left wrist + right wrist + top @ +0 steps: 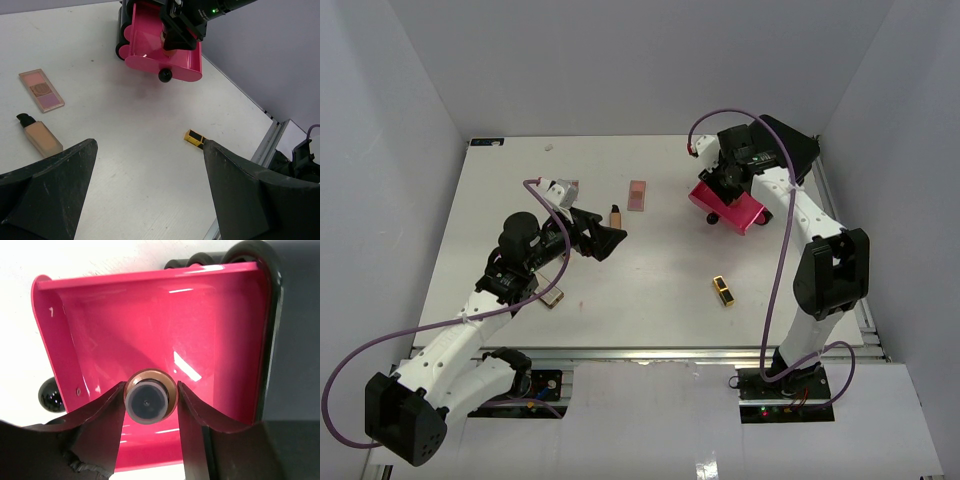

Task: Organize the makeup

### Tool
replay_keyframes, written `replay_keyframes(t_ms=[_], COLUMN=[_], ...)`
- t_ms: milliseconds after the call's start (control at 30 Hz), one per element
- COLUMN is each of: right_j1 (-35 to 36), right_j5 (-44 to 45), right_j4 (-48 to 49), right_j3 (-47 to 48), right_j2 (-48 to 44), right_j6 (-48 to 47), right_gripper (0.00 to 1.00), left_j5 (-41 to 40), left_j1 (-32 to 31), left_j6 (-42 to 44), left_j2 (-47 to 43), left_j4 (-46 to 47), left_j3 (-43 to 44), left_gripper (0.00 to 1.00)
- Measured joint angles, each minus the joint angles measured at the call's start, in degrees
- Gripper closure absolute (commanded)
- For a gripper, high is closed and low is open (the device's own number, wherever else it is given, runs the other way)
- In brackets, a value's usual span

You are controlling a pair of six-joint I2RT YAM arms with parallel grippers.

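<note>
My right gripper [727, 186] is shut on a round copper-brown item with a dark cap [150, 401]. It holds the item inside the open pink drawer [150, 315], and the grip also shows in the left wrist view [170, 42]. My left gripper [150, 145] is open and empty above bare table, left of centre in the top view [607, 241]. A tan-pink eyeshadow palette [637, 195] [41, 90] and a small tan bottle [616, 215] [41, 138] lie just beyond it. A black-and-gold lipstick [723, 291] [194, 138] lies to its right. A small flat brown case [553, 298] lies by the left arm.
The pink drawer [732, 207] juts from a black box [274, 340] at the back right, its black knob [165, 75] facing the table's middle. The table's metal rail [650, 353] runs along the near edge. Grey walls enclose the table on three sides.
</note>
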Motion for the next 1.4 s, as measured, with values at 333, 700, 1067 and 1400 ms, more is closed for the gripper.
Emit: replay_keyframes(t_ms=[333, 700, 1067, 1400], right_j1=[0.12, 0.19, 1.04, 4.42], right_j5=[1.12, 1.26, 2.61, 9.96], right_j4=[-0.44, -0.48, -2.22, -4.86], right_j3=[1.16, 1.49, 5.7, 7.7], right_j2=[4.0, 4.09, 6.09, 8.55], right_j6=[0.16, 0.12, -1.39, -4.93], right_gripper=[0.4, 0.56, 0.7, 0.67], left_j5=[0.02, 0.37, 0.37, 0.37], left_j1=[0.0, 0.0, 0.0, 0.0], left_j6=[0.0, 0.0, 0.02, 0.02], left_j2=[-0.02, -0.02, -0.02, -0.02], left_j4=[0.0, 0.0, 0.0, 0.0], left_j3=[0.0, 0.0, 0.0, 0.0], left_gripper=[0.02, 0.02, 0.02, 0.02])
